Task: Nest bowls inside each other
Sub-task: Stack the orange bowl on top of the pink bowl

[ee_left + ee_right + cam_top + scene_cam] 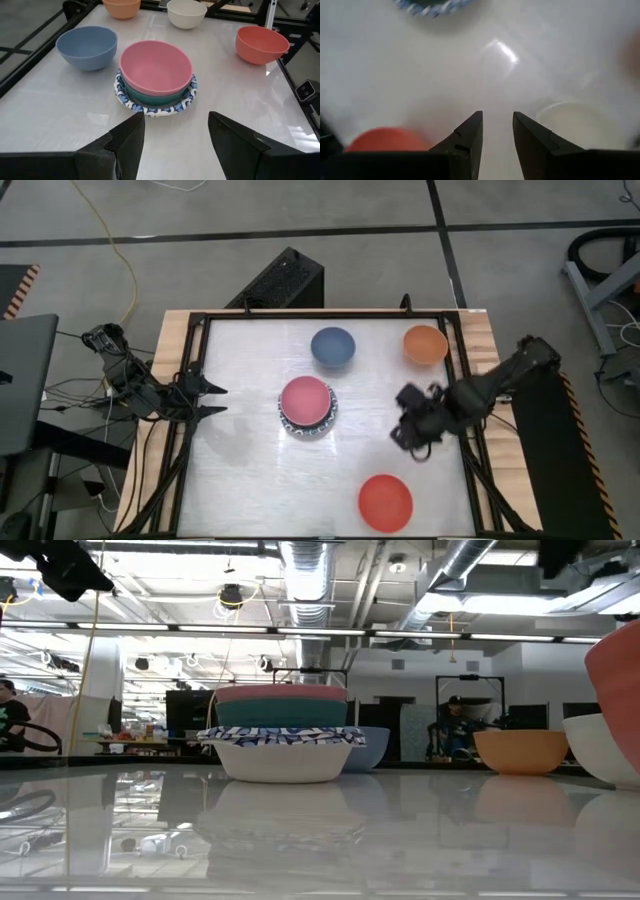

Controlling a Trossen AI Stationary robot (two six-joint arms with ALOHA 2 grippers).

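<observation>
The room is a big workshop with pipes and long lamps on the ceiling, and the white glossy bench [250, 480] stands in the middle inside a black frame. Near the centre of the bench there is a stack of bowls [307, 407]: a pink bowl [156, 68] sits in a green one, and both sit in a white bowl with a blue patterned rim [131, 101]. The blue bowl [332, 346] stands alone just beyond the stack, and the orange bowl [425, 344] is at the far right side, well apart. The red bowl [385, 502] is alone at the near edge. A cream bowl [186, 12] stands under the right arm, so from above it is hidden. The left gripper [212, 399] waits at the left side of the bench with its fingers wide apart, holding nothing. The right gripper [497, 131] hangs above the bench between the red bowl and the cream bowl, its fingers a little apart, with nothing between them.
</observation>
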